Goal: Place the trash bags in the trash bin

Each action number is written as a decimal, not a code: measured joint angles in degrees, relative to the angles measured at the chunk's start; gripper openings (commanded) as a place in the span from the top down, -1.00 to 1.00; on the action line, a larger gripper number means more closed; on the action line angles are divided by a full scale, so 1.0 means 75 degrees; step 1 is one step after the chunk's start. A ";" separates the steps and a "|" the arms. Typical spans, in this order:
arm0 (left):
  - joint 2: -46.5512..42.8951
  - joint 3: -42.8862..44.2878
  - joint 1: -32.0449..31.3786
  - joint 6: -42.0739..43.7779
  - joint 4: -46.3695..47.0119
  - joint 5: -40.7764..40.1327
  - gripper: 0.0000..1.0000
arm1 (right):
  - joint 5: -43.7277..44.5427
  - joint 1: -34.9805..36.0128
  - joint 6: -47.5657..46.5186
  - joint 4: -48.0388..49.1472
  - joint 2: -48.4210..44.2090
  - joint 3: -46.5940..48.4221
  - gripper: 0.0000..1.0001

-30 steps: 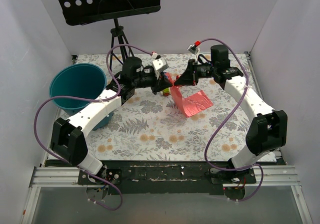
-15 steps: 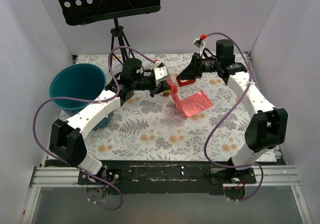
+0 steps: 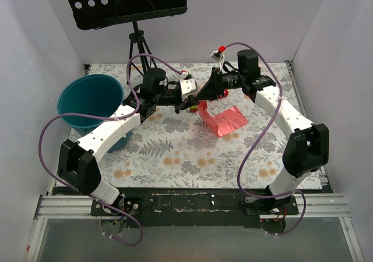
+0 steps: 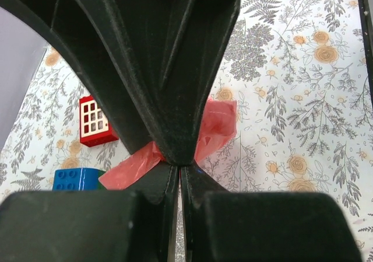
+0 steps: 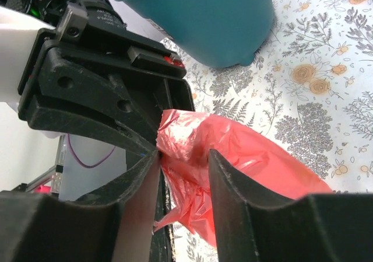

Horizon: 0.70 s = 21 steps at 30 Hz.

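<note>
The trash bag (image 3: 225, 121) is a crinkly pink-red film. One end lies on the flowered cloth and the other is lifted. My left gripper (image 3: 194, 102) is shut on that lifted edge, and in its wrist view the film (image 4: 218, 122) bunches out on both sides of the pinched jaws (image 4: 178, 164). My right gripper (image 3: 202, 95) is open right beside it, with a fold of the bag (image 5: 192, 139) between its spread fingers (image 5: 183, 157) and not clamped. The teal trash bin (image 3: 90, 101) stands at the far left, upright, and shows behind the left gripper (image 5: 204, 17).
A small flat red box with white squares (image 4: 96, 121) and a blue brick (image 4: 78, 179) lie on the cloth under the left gripper. A black music stand (image 3: 128, 2) on a tripod stands at the back. White walls close in both sides.
The right gripper opened and let go of the bag, pulled back to the right, then swung left again to the lifted edge. The left gripper kept its hold and barely moved.
</note>
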 measured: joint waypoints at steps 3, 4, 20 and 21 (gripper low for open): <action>0.0003 0.0000 0.0012 -0.0026 -0.0079 -0.0099 1.00 | -0.0154 0.0067 0.0041 0.0090 -0.0003 -0.0067 0.93; 0.0003 0.0000 0.0015 -0.0073 -0.0166 -0.0099 1.00 | -0.0149 0.0090 0.0000 0.0157 -0.0009 -0.0090 0.97; -0.0697 -0.0565 -0.0038 -0.0251 0.0184 -0.0953 1.00 | 0.1142 -0.0685 -0.0434 -0.0396 -0.0364 -0.0501 0.97; -0.0737 -0.0568 -0.0038 -0.0251 0.0187 -0.0973 1.00 | 0.1250 -0.0743 -0.0458 -0.0431 -0.0364 -0.0501 0.97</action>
